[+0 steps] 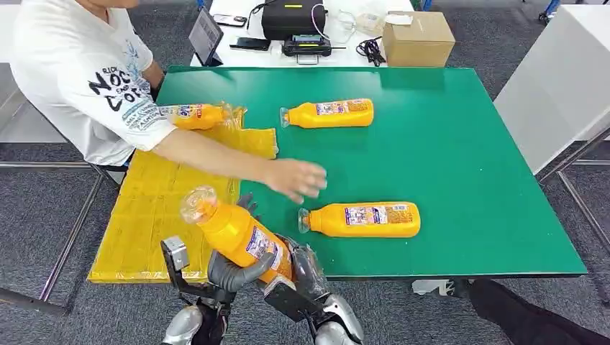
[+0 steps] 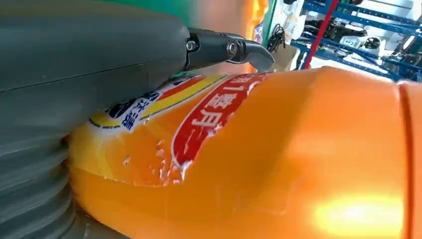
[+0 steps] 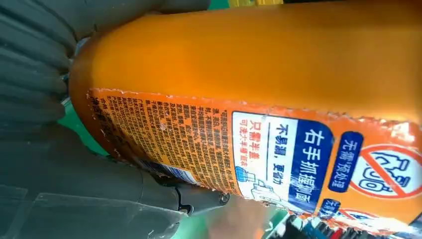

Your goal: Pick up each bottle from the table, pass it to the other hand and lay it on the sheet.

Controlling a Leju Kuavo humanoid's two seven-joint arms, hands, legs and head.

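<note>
Green tabletop [image 1: 460, 158], yellow sheet [image 1: 151, 215] at left edge. Held bottle [image 1: 241, 237] above near edge, gripped by left hand [image 1: 234, 273] and right hand [image 1: 306, 277]. Handover: confirm left grip before right releases; mind person's arm [image 1: 237, 162].

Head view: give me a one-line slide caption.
Both hands, left and right, hold a bottle near the sheet while a person's hand reaches across the table.
</note>
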